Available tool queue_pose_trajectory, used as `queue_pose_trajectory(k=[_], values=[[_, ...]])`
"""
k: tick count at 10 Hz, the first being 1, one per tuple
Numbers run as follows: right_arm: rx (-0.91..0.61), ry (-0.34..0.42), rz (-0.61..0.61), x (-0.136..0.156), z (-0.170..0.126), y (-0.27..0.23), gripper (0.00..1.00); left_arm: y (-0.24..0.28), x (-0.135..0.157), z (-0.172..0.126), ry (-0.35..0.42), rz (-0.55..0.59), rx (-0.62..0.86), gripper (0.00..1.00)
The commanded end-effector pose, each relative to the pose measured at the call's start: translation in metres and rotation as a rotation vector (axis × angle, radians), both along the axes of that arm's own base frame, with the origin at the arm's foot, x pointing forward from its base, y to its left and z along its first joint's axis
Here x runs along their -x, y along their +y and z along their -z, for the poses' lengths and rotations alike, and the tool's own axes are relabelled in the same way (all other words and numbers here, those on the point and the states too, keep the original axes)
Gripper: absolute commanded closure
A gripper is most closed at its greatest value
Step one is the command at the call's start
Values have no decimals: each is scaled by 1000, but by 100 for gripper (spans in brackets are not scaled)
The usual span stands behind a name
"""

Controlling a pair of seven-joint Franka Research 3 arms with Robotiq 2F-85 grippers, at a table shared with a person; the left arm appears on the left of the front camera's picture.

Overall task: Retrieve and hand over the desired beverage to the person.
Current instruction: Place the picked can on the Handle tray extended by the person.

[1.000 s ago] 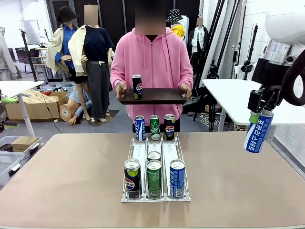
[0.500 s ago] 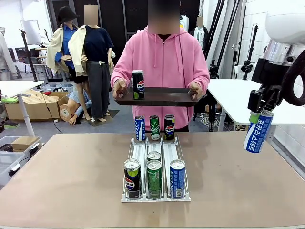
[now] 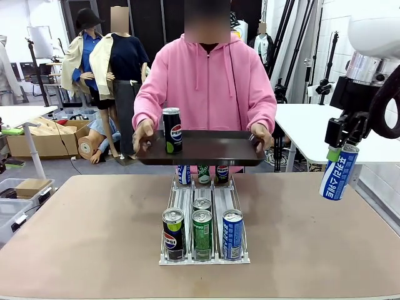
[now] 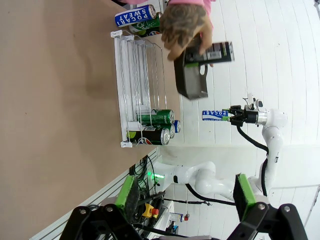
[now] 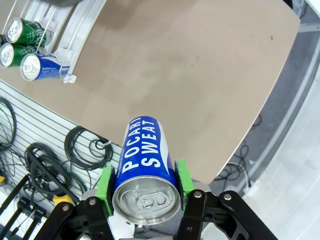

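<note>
Holding blue can, right gripper clamped at its top; left gripper wide, empty. I hold it still, away from the person's tray.

Blue Pocari Sweat can with white lettering, person in a pink hoodie, dark brown tray carrying a black Pepsi can, tan table, white rack of green, blue, black cans.
</note>
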State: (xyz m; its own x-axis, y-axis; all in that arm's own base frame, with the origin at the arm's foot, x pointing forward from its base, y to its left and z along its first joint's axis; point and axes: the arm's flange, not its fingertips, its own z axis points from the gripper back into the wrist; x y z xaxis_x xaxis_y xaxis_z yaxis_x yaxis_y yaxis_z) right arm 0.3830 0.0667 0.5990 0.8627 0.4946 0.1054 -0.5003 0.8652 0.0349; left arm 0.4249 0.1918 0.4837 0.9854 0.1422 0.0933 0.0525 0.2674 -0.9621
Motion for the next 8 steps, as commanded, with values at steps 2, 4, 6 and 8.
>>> queue_pose_trajectory(k=[2,4,6,8], values=[[1,-4,-1,0,-1,0,100,1,1,-2,-5,-2,-1,0],[0,0,0,0,0,0,100,1,1,-2,-5,-2,-1,0],[16,-6,-6,-2,-15,10,100,1,1,-2,-5,-2,-1,0],[30,-6,-34,-9,-35,28,100,1,1,-2,-5,-2,-1,0]])
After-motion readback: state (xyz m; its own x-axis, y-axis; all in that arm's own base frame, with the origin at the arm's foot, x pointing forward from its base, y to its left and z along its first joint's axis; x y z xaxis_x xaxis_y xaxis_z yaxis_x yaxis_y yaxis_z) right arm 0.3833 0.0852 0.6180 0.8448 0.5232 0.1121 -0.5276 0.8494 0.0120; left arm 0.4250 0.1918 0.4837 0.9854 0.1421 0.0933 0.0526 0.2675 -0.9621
